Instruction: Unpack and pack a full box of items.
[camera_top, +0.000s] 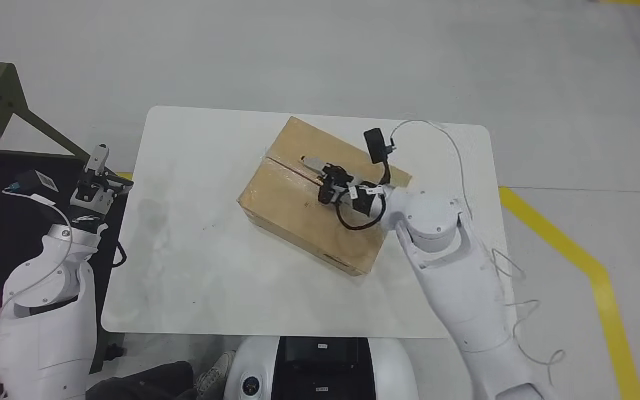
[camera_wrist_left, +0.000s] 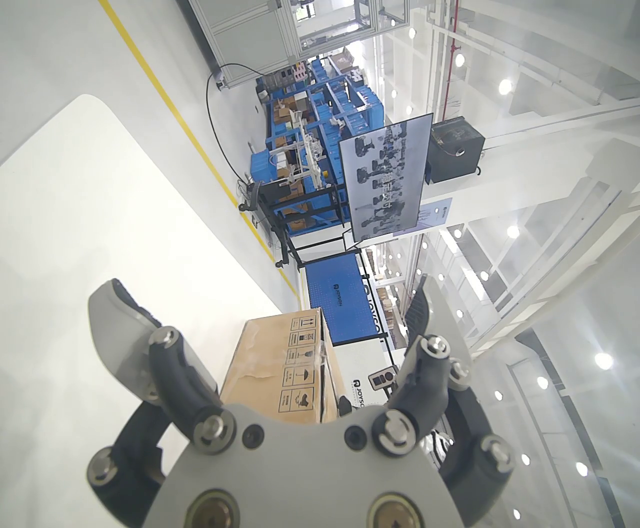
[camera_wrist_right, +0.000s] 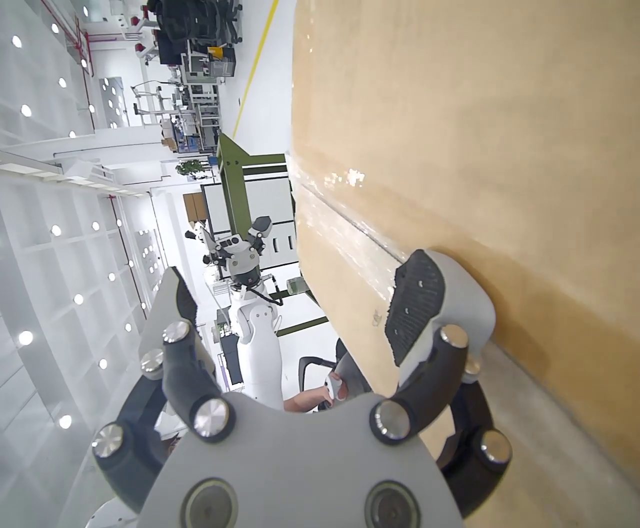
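A closed cardboard box (camera_top: 310, 205) lies at an angle in the middle of the white table (camera_top: 200, 270), its top seam (camera_wrist_right: 345, 227) sealed with clear tape. My right gripper (camera_top: 322, 172) hovers over the box top near the seam. It is open, with one finger pad (camera_wrist_right: 417, 305) touching the cardboard (camera_wrist_right: 450, 125) beside the tape and the other finger (camera_wrist_right: 175, 300) out in the air. My left gripper (camera_top: 92, 178) is held beyond the table's left edge, open and empty (camera_wrist_left: 272, 315), facing the box's printed side (camera_wrist_left: 280, 370) across bare tabletop (camera_wrist_left: 75, 225).
A white cable (camera_top: 450, 150) loops from the right arm over the table's far right corner. A dark-topped stand with a green frame is left of the table. A yellow floor line (camera_top: 560, 240) runs to the right. Bare tabletop surrounds the box.
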